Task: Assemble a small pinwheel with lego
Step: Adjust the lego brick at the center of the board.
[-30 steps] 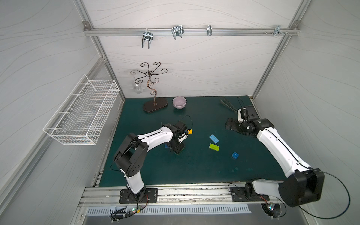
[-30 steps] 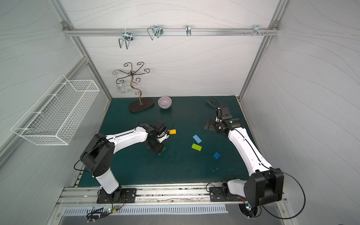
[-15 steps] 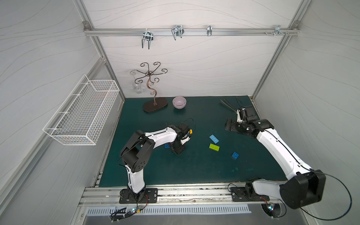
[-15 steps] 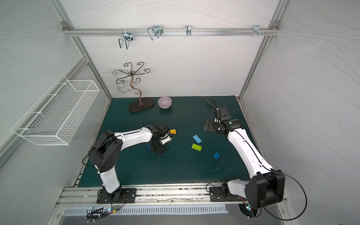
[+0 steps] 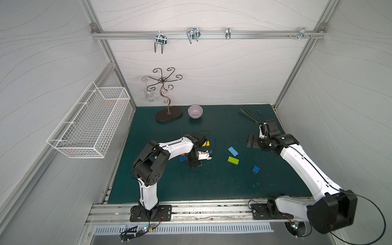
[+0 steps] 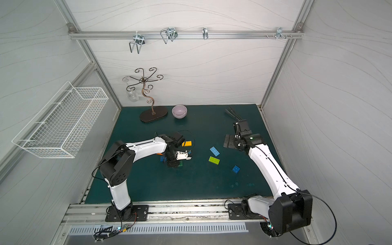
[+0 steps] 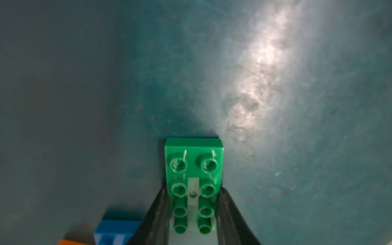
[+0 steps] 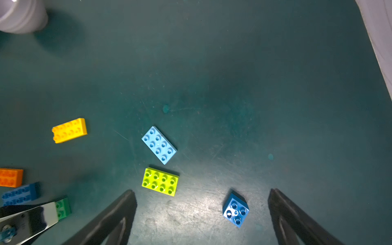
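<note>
A: Where do we stand with the pinwheel?

B: Nowhere near a cross. We see no two bricks joined; all lie flat and single on the dark teal mat [image 5: 212, 186]. Our left gripper [image 7: 193, 191] is down on the dark green rectangular plastic brick [image 7: 194, 159]. Its black fingers [image 7: 157, 212] press against the two long sides toward one end. As far as we can judge it is clamped on the brick, which sits flat on the mat.

A: So how do we make this pick a good one?

B: We'd want the squeeze square across those sides and the lift straight up. The dark blue rectangular brick [image 7: 116, 232] and the orange rectangular brick [image 7: 72, 242] lie just beside the fingers, and a slanted pull could knock them. The hold sits off-centre, so we'd expect the free end to sag under a light grip.

A: And our right gripper [image 8: 201, 195]?

B: Jaws spread wide, holding nothing. The small square blue brick [image 8: 235, 210] lies on the mat near it, untouched.

A: What do we learn from one camera and not another?

B: Only the left wrist view shows finger meeting brick — in both top views the arm covers nearly all of the green one. The right wrist view lays out the rest. The yellow rectangular brick [image 8: 69, 130] is off alone, and the light blue rectangular brick [image 8: 159, 144] and lime green rectangular brick [image 8: 160, 181] are near each other.
</note>
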You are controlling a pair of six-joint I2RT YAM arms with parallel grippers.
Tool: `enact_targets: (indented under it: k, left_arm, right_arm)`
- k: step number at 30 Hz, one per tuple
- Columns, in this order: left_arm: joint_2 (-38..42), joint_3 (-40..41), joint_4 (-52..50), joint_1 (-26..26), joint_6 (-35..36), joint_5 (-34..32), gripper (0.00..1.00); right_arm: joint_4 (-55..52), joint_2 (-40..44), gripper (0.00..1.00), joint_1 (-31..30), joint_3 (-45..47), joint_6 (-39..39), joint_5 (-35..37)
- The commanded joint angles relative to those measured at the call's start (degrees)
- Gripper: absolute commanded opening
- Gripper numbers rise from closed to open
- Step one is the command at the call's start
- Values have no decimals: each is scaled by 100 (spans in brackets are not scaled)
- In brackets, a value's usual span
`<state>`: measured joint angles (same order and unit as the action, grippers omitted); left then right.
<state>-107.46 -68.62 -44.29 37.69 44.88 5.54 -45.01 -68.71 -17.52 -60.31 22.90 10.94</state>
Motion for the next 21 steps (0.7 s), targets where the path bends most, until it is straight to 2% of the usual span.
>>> enact_targets:
  k: [1, 9, 11, 13, 15, 18, 21]
  left_arm:
    - [-589, -152, 926, 211, 940, 424, 8]
    - [-1188, -1011, 745, 511, 882, 510, 7]
    - [-1215, -1006, 789, 527, 899, 483, 11]
    - [-1142, -998, 769, 522, 876, 413, 24]
    - [-972, -1039, 656, 511, 820, 372, 33]
    - [-512, -1184, 319, 416, 606, 540, 54]
    - [136, -1158, 87, 234, 239, 779, 83]
  right_arm:
    - [-83, 119, 99, -92, 70, -30, 123]
    - [-61, 99, 99, -89, 99, -125, 193]
    - [-43, 94, 99, -101, 116, -186, 155]
    - [10, 103, 99, -138, 157, -322, 108]
    - [84, 103, 99, -192, 193, -590, 21]
    - [228, 45, 99, -298, 217, -1298, -303]
    - [284, -91, 99, -454, 272, -2139, -856]
